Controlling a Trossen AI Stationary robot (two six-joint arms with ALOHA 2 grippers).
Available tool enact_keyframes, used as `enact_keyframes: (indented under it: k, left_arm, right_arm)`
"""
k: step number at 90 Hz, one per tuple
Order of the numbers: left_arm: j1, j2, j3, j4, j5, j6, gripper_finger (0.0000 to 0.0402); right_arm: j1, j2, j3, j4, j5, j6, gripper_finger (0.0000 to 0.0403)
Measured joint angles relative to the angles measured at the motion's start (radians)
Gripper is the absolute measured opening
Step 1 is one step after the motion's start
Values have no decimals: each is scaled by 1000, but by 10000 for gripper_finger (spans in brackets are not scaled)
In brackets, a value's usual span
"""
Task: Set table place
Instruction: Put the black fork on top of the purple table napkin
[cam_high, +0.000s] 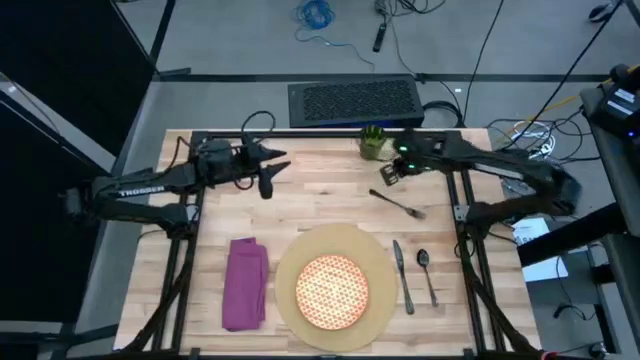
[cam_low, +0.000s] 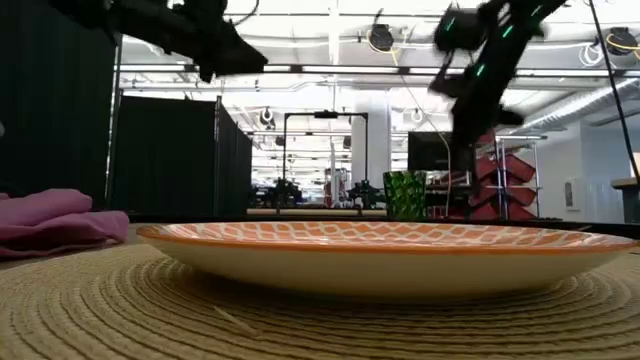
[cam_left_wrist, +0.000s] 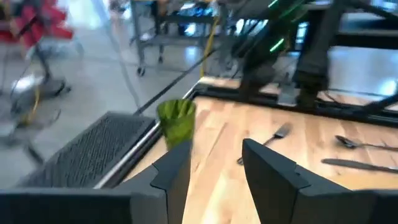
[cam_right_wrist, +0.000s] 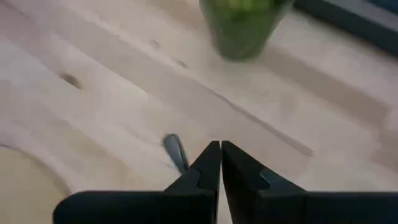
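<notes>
A pale wood table (cam_high: 200, 190) carries a round tan mat (cam_high: 372, 262) at its near edge, an orange-and-white plate (cam_high: 333, 290) on it. A purple napkin (cam_high: 246, 283) lies beside its left; knife (cam_high: 403, 277) and spoon (cam_high: 427, 275) right. A fork (cam_high: 399, 204) lies mid-table. The green cup (cam_high: 373, 143) stands at the far edge. Left end effector (cam_high: 268, 180) hovers parted, empty; right end effector (cam_high: 391, 174) closed, empty, near the cup.

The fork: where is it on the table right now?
In the high view the fork lies loose and angled on the table's right half, between the green cup at the far edge and the knife beside the mat.
</notes>
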Motion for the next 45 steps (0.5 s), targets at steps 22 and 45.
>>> enact_keyframes:
  k: [22,45]
  left_arm:
    - [-45,356,167,-57,74,-10,131]
    - [-94,787,628,-191,161,186,131]
  right_arm:
    - [150,-402,-34,6,153,78,0]
    - [214,-519,-161,80,212,71,0]
